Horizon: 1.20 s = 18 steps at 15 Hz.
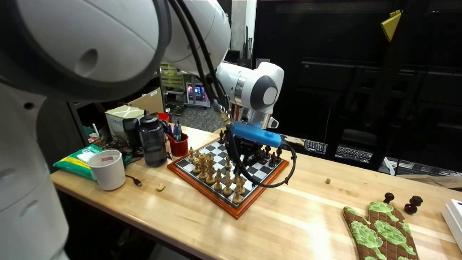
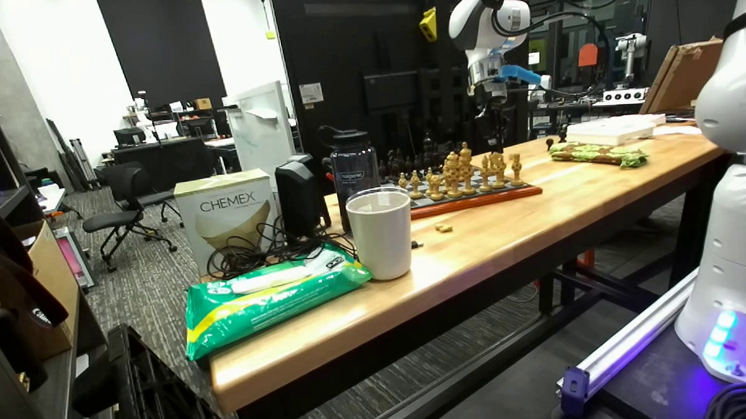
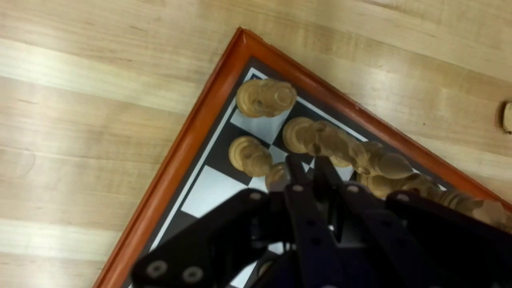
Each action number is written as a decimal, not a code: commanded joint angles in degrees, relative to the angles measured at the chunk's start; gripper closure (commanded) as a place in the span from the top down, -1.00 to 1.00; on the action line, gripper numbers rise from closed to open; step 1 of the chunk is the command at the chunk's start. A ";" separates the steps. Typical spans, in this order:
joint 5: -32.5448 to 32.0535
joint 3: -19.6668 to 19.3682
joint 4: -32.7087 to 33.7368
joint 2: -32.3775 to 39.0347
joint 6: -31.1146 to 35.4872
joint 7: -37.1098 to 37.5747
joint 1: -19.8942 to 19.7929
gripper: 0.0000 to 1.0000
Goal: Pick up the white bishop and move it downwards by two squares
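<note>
The checkered chessboard with its reddish-brown frame (image 1: 202,189) lies on the table; its frame also borders the wrist view (image 3: 176,160). Light wooden pieces crowd the near edge. One with a pointed top, likely the white bishop (image 1: 218,183), stands in that row; it seems to show in the wrist view (image 3: 392,165) too, overlapped by neighbours. A light square (image 3: 212,191) is bare near the frame. My gripper (image 3: 308,160) hangs above the light pieces, fingertips a little apart with most likely a piece between them. It shows above the board in an exterior view (image 2: 485,109).
A light rook (image 3: 266,98) stands at the board corner. Dark pieces (image 1: 272,159) stand on the far side. A water bottle (image 1: 152,141), red pen cup (image 1: 179,145) and white cup (image 1: 107,170) stand beside the board. An oven mitt (image 1: 382,231) lies opposite.
</note>
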 commanded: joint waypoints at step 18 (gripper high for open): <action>-0.56 0.27 -2.80 -1.79 0.08 -0.31 2.25 -0.94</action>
